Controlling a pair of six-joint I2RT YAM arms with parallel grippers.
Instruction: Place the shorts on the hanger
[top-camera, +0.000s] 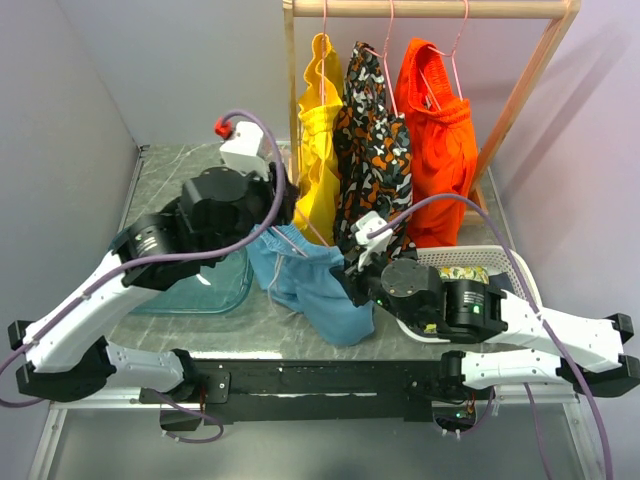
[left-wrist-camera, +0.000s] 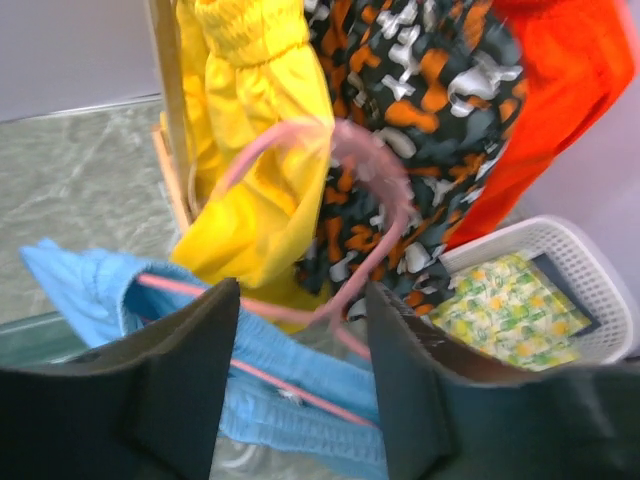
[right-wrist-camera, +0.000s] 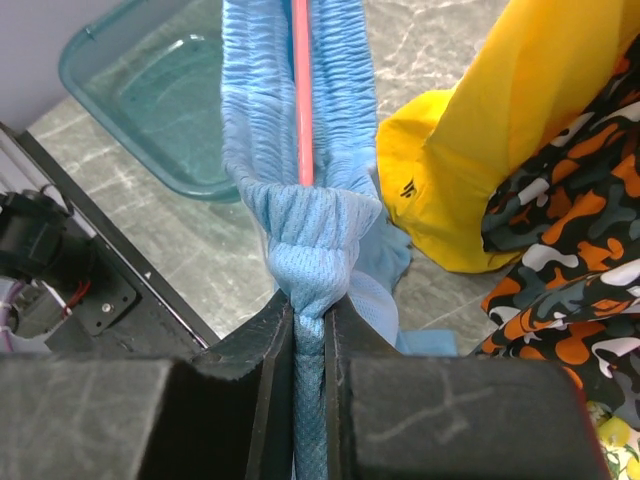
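The light-blue shorts (top-camera: 310, 282) hang between the two arms above the table. My right gripper (right-wrist-camera: 308, 300) is shut on a bunched end of their waistband (right-wrist-camera: 300, 220); it also shows in the top view (top-camera: 352, 270). The pink wire hanger (right-wrist-camera: 301, 90) runs inside the waistband. In the left wrist view the hanger (left-wrist-camera: 180, 290) crosses the shorts (left-wrist-camera: 300, 430), and its hook is blurred in front of the hanging clothes. My left gripper (left-wrist-camera: 300, 290) is open, with the fingers (left-wrist-camera: 190, 380) wide apart on either side of the hanger wires, not touching them.
A wooden rack (top-camera: 430, 8) at the back holds yellow (top-camera: 320, 150), camouflage (top-camera: 372, 150) and orange (top-camera: 440, 140) garments on hangers. A teal bin (top-camera: 205, 287) sits on the left. A white basket (top-camera: 500, 260) with lemon-print cloth (top-camera: 465, 273) sits on the right.
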